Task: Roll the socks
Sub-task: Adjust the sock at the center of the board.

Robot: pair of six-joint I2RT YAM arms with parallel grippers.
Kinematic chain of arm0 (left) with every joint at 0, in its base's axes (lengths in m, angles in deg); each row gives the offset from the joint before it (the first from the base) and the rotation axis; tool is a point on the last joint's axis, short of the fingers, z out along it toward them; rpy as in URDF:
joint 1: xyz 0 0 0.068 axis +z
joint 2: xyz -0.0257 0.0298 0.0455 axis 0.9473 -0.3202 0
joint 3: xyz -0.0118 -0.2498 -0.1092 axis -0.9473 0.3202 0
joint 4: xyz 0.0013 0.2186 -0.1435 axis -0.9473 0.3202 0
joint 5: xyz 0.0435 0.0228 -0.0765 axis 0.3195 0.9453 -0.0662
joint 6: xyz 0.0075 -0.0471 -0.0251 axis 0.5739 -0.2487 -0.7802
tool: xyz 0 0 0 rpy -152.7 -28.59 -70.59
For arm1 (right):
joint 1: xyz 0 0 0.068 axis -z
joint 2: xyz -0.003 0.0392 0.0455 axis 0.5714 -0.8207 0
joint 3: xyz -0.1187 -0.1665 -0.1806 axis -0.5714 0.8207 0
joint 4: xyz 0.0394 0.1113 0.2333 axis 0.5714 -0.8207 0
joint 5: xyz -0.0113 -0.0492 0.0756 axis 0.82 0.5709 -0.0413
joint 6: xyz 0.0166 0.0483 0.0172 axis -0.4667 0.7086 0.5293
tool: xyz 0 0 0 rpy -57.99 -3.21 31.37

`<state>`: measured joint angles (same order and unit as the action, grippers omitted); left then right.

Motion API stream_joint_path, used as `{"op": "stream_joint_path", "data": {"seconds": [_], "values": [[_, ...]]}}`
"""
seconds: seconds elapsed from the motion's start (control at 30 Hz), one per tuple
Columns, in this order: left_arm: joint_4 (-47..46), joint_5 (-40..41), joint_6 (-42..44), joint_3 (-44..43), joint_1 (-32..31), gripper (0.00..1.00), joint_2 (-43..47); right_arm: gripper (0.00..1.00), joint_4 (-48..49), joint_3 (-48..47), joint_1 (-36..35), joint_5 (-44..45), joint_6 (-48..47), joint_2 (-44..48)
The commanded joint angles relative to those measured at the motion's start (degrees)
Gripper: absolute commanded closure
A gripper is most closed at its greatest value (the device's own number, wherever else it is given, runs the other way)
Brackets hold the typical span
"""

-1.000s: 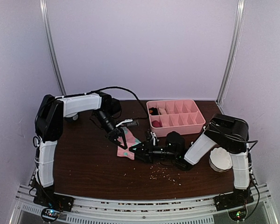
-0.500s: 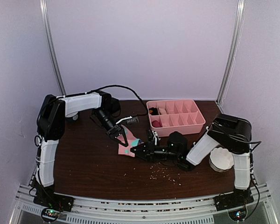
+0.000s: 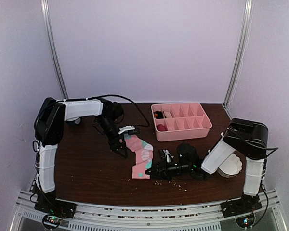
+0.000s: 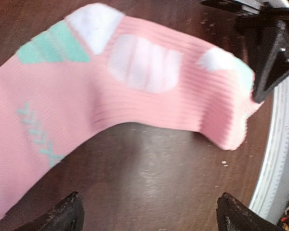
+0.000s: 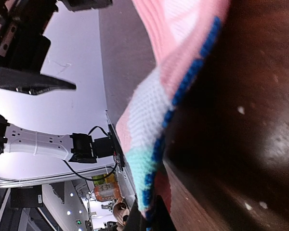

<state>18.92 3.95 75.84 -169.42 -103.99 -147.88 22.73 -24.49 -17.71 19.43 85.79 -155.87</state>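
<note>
A pink sock (image 3: 141, 157) with mint-green and white patches lies stretched out on the dark table. In the left wrist view the sock (image 4: 135, 91) sits ahead of my left gripper (image 4: 151, 216), which is open with bare table between its fingertips. From above, that left gripper (image 3: 119, 146) hovers just beside the sock's far end. My right gripper (image 3: 154, 172) lies low on the table at the sock's near end. In the right wrist view its jaws (image 5: 151, 224) are shut on the sock's edge (image 5: 154, 159), where blue trim shows.
A pink divided tray (image 3: 206, 126) with small items stands at the back right. A white scalloped bowl (image 3: 231, 166) sits beside the right arm's base. Light crumbs (image 3: 171, 180) are scattered near the front edge.
My left gripper has opened and let go of the sock. My right gripper has shut on the sock's end and drawn it toward the front, so the sock now lies stretched out.
</note>
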Motion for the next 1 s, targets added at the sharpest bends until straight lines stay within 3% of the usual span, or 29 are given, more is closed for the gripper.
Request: {"op": "stream_joint_path", "data": {"seconds": [0.0, 0.3, 0.47, 0.6, 0.7, 0.87, 0.9, 0.97], "values": [[-11.81, 16.18, -4.14, 0.43, 0.56, 0.02, 1.76, 1.00, -10.52, 1.60, -0.53, -1.84, -1.24, 3.70], [-13.31, 24.99, -6.76, -6.12, 0.88, 0.02, -5.23, 1.00, -29.74, -3.16, -0.65, -0.71, -10.08, 3.02], [-13.24, 27.57, -6.95, -7.75, 1.65, 0.02, -6.86, 0.74, -48.28, -9.86, -0.84, 5.84, -21.32, 5.12], [-12.56, 30.93, -7.53, -7.94, 3.48, 0.02, -2.99, 0.62, -61.41, -13.10, -1.38, 12.32, -29.54, 8.61], [-12.83, 34.57, -6.80, -6.61, 4.63, 0.02, 3.69, 0.57, -65.25, -13.74, -2.04, 15.09, -33.27, 10.15], [-25.37, 50.92, -13.81, 2.33, 7.79, 0.02, 14.81, 0.46, -72.18, -14.60, -5.70, 22.75, -41.05, 14.18], [-25.19, 50.25, -13.78, 2.46, 9.20, 0.02, 15.54, 0.44, -72.14, -13.96, -6.54, 26.03, -42.73, 15.83], [-20.21, 38.65, -12.73, 0.46, 12.32, 0.02, 15.99, 0.42, -68.69, -11.30, -8.58, 33.64, -48.09, 20.50]]}}
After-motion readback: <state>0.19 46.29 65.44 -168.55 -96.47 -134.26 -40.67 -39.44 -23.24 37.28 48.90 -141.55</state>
